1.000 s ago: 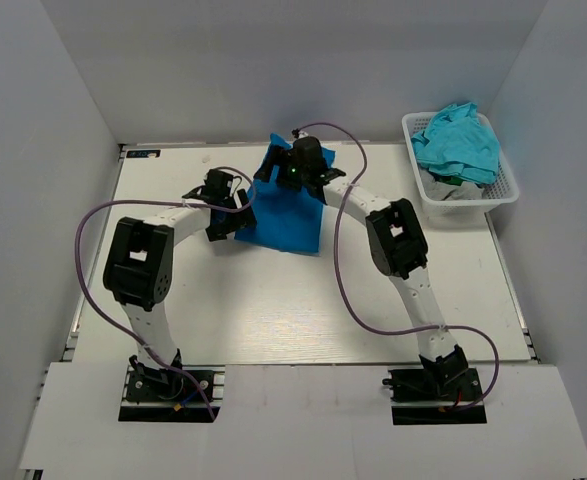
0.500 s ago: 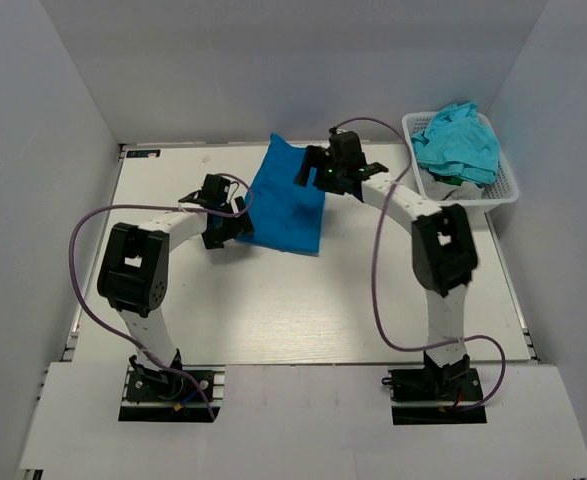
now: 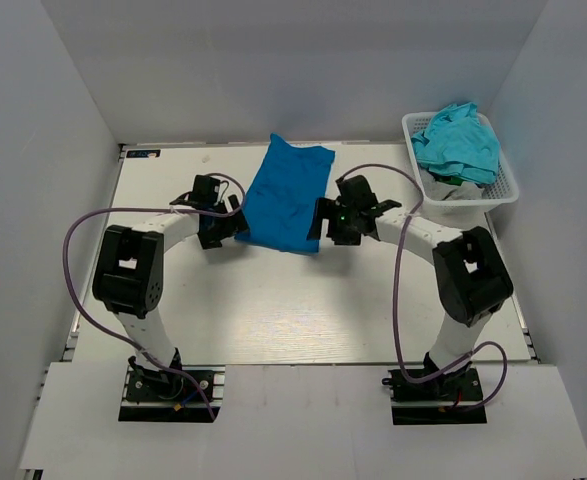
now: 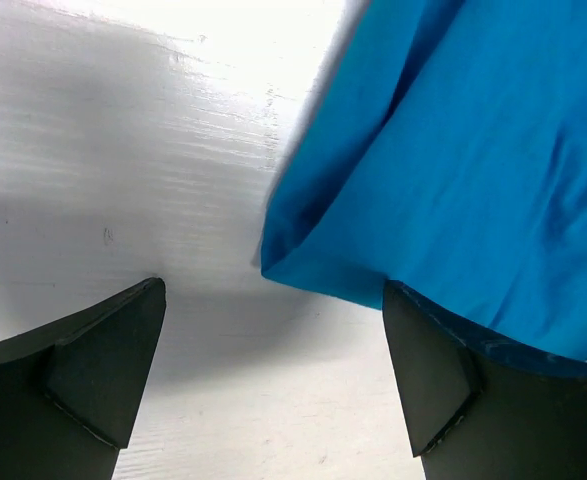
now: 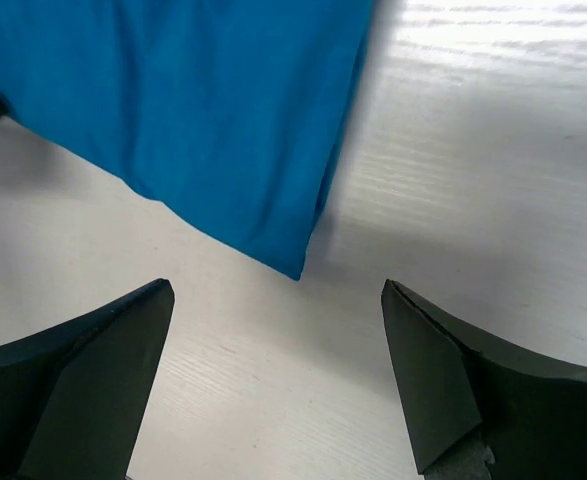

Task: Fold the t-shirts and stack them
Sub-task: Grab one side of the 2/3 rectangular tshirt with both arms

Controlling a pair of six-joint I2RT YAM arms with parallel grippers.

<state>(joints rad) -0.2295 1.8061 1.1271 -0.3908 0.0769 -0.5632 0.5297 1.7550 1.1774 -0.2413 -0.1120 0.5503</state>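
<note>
while left fingers (image 4: 83, 365) and right fingers (image 5: 83, 375) gape, blue t-shirt (image 3: 285, 195) corners lie between.

Left arm (image 3: 128, 270) and right arm (image 3: 468, 275): white links, black joints, a purple cable (image 3: 396, 300) looping along each. Left tool (image 4: 273, 380) and right tool (image 5: 273, 380): black wedge fingers (image 4: 93, 360).

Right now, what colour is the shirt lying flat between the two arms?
Royal blue. The t-shirt shows best in the top external view.
</note>
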